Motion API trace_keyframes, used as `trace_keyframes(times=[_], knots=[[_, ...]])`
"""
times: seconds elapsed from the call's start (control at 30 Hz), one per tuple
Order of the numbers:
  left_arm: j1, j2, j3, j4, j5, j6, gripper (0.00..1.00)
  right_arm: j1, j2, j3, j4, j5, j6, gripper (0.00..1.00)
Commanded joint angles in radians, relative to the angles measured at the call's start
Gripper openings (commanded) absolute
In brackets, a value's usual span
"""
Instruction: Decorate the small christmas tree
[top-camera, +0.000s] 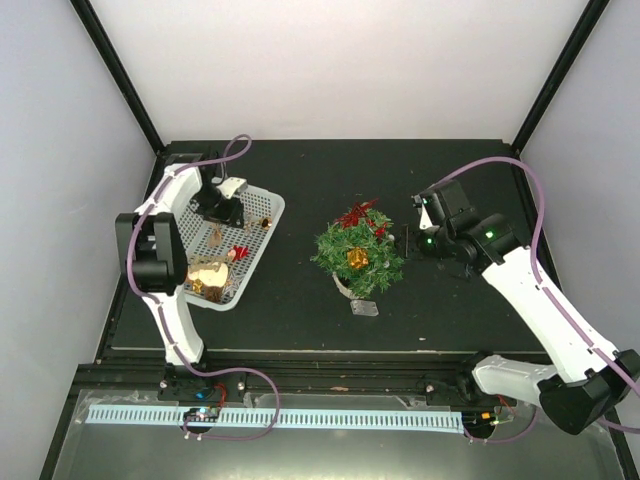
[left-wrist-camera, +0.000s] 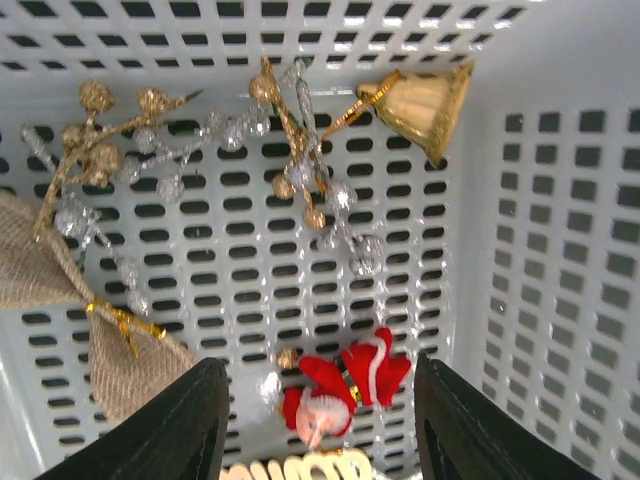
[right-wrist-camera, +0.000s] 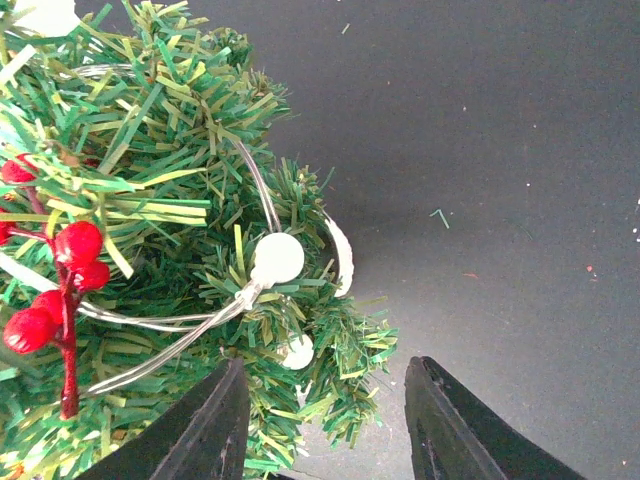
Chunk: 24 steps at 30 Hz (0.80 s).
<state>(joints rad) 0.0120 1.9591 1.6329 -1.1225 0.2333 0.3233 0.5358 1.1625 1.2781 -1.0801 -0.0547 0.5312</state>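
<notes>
The small christmas tree (top-camera: 358, 255) stood on the dark worktop (top-camera: 300, 310), partly dressed. Left of the tree, the left jaws hung apart above the white basket (top-camera: 262, 218); picking an ornament looked like the step in hand. Next they would need to drop and close on it. Just right of the tree, the right jaws gaped empty.

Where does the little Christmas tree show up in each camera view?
Top external: the tree at mid-table, right of the white basket.
Left wrist: not in it.
Right wrist: the tree fills the left side.
Shared landmark: the black table, beside the tree in both those views.
</notes>
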Motion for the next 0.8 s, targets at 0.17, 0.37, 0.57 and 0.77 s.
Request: trace_keyframes(times=[0.17,0.37,0.57,0.77], knots=[[-0.049,0.12,0.121,0.052,-0.006,-0.061,0.5,-0.007,0.029,0.002,0.028,-0.004,0.0,0.45],[-0.061,0.185,0.167,0.055,-0.023,-0.076,0.46,-0.008,0.038,-0.003,0.036,-0.015,-0.006,0.45],[-0.065,0.206,0.155,0.058,-0.035,-0.072,0.45,-0.011,0.048,-0.006,0.038,-0.016,-0.012,0.45],[-0.066,0.209,0.112,0.08,-0.051,-0.067,0.43,-0.014,0.053,-0.011,0.049,-0.023,-0.014,0.45]])
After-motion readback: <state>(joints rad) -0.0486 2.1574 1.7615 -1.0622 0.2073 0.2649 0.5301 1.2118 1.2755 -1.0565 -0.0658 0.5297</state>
